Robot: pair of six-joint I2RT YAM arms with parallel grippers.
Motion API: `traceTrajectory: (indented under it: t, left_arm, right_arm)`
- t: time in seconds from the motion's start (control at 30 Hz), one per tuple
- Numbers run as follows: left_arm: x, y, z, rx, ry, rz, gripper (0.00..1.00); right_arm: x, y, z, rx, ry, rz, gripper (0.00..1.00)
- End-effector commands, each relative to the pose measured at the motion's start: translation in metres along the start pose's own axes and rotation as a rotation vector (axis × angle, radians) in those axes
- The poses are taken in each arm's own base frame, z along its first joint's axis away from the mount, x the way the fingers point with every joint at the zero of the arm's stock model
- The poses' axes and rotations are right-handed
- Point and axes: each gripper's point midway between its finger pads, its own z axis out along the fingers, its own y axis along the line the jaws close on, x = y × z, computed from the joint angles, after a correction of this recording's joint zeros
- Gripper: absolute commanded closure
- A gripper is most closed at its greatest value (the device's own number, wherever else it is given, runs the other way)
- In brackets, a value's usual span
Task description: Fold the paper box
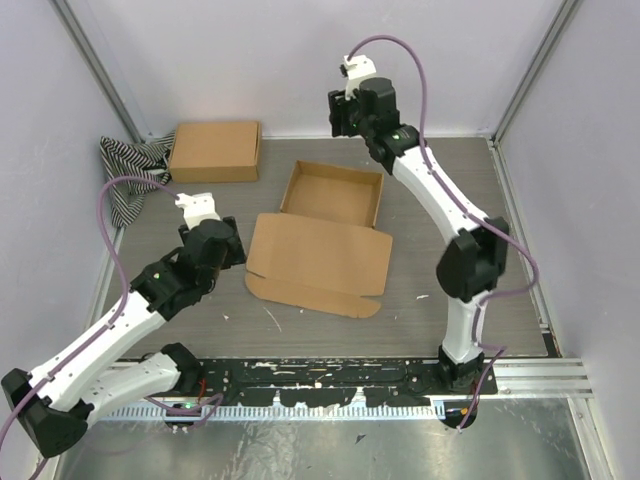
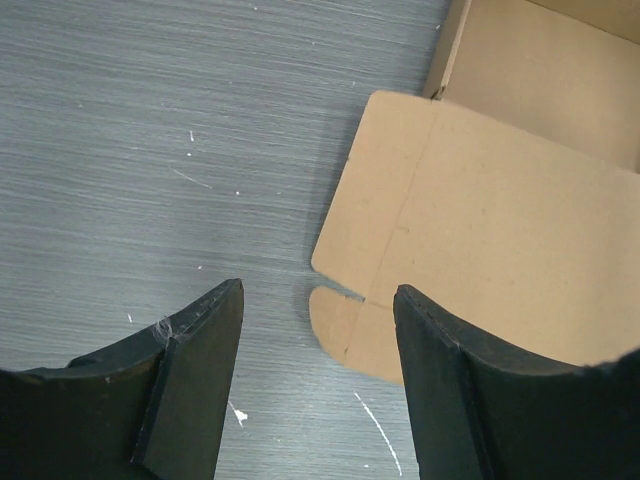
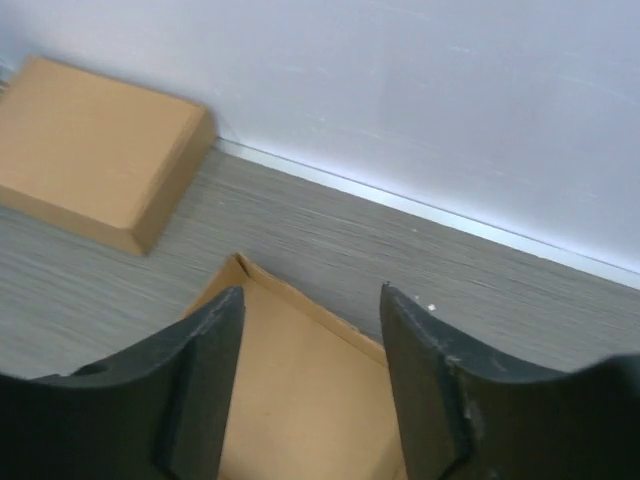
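I am watching my left gripper (image 2: pixel 318 296) hanging with jaws apart, holding nothing, just beside the near left corner of the flat brown cardboard paper box (image 1: pixel 320 258). The box is lying open, lid flat. My right gripper (image 3: pixel 310 300) is hanging empty, jaws apart, over its far edge. Beyond the box's far left corner, a closed brown cardboard box (image 1: pixel 215 150) is touching a black-and-white striped cloth (image 1: pixel 130 165).

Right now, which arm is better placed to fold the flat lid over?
Probably the left. The left gripper, open, hovers beside the near-left lid flap of the paper box. The right gripper, open, is over the tray's far wall, away from the lid.
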Motion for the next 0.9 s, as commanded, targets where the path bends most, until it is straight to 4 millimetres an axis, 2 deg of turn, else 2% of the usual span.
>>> traceTrajectory:
  t: [0.0, 0.13, 0.27, 0.3, 0.57, 0.87]
  left_arm:
    - [0.006, 0.007, -0.005, 0.005, 0.002, -0.026, 0.32]
    - [0.013, 0.010, -0.007, 0.011, 0.014, -0.030, 0.32]
    - [0.020, 0.013, -0.007, 0.007, 0.033, -0.038, 0.32]
    - [0.022, 0.013, -0.007, 0.006, 0.037, -0.041, 0.32]
    - [0.036, 0.022, -0.006, -0.023, 0.062, -0.051, 0.32]
    - [0.048, 0.031, -0.010, -0.051, 0.089, -0.091, 0.34]
  right_arm:
    - [0.028, -0.021, 0.036, -0.003, 0.090, -0.116, 0.33]
    - [0.063, -0.033, 0.063, 0.005, 0.150, -0.194, 0.21]
    - [0.097, -0.047, 0.077, -0.004, 0.200, -0.266, 0.13]
    - [0.098, -0.049, 0.078, -0.015, 0.194, -0.270, 0.13]
    - [0.137, -0.014, 0.083, -0.357, 0.245, -0.376, 0.09]
    - [0.167, -0.015, 0.108, -0.430, 0.266, -0.369, 0.08]
